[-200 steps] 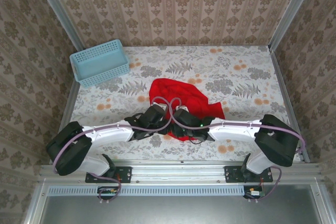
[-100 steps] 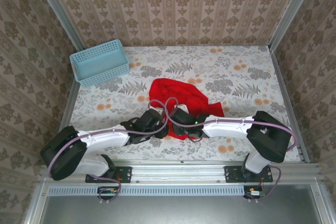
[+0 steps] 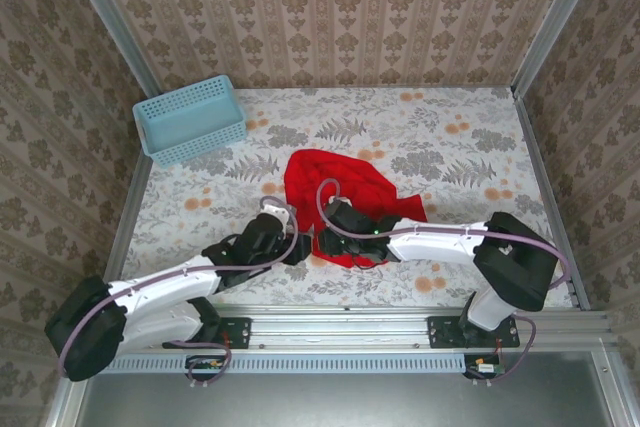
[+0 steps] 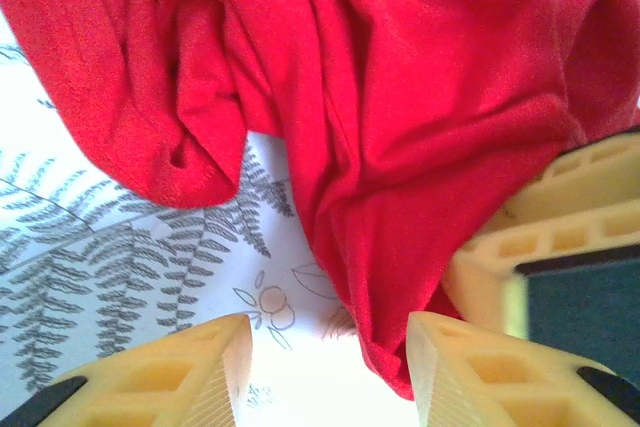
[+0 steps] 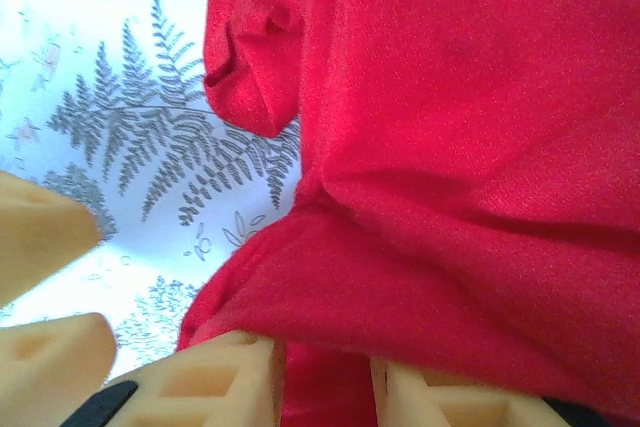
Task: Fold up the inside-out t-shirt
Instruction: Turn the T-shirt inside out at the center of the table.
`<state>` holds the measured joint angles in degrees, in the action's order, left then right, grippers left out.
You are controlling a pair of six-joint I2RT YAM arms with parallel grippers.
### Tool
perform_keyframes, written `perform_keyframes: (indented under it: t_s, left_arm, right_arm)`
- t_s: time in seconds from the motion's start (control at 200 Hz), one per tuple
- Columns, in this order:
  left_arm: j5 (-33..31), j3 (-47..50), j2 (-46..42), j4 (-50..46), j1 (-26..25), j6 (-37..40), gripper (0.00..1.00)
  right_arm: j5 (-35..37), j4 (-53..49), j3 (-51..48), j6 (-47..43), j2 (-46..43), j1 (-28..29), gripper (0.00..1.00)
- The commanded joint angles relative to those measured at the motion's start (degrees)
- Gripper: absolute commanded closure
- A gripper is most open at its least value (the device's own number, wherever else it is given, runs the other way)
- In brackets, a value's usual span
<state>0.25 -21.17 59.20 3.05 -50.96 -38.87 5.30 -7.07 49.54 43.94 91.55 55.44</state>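
Red cloth lay bunched on the flowered table (image 3: 470,157), towards its near edge and about midway across. This was the t-shirt (image 3: 345,187), so crumpled that collar, sleeves and any label could not be picked out among the folds. From above, both wrists covered its near hem and hid the fingertips beneath them. The left wrist camera cut the garment off at the top and right. The left claw (image 4: 330,339) stood parted, with bare table between its fingers and the shirt's lowest tip just against the right-hand finger (image 4: 470,367). The right claw (image 5: 322,372) was partly open at a fold of the shirt, red cloth lying between its two fingers, whose bases ran off the bottom of the picture. A pale blue basket (image 3: 190,119) sat at the far left corner, well apart from the shirt.
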Motion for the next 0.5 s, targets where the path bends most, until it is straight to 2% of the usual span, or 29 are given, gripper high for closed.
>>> perform_keyframes:
  t_s: [0.0, 0.145, 0.26, 0.39, 0.495]
  left_arm:
    - [0.7, 0.5, -1.4, -0.7, 1.4, -0.2, 0.53]
    - [1.9, -1.6, 0.3, -2.3, 4.2, 0.7, 0.48]
    - [4.4, -6.2, 5.1, -2.1, 6.9, 1.8, 0.45]
    - [7.5, -13.7, 13.4, -1.5, 8.5, 2.4, 0.43]
    - [9.0, -19.5, 20.6, -1.9, 9.0, 2.0, 0.42]
  right_arm:
    - [1.0, -2.7, 2.1, 1.8, 1.7, 0.4, 0.70]
    - [2.9, -4.5, 1.6, 3.0, 0.9, 0.4, 0.65]
    - [1.2, -2.7, 1.1, 3.2, 1.9, 0.4, 0.65]
    - [-1.2, -0.5, 1.8, 3.8, 4.0, 0.5, 0.70]
    - [-0.8, -0.2, 2.0, 3.2, 4.1, 0.6, 0.80]
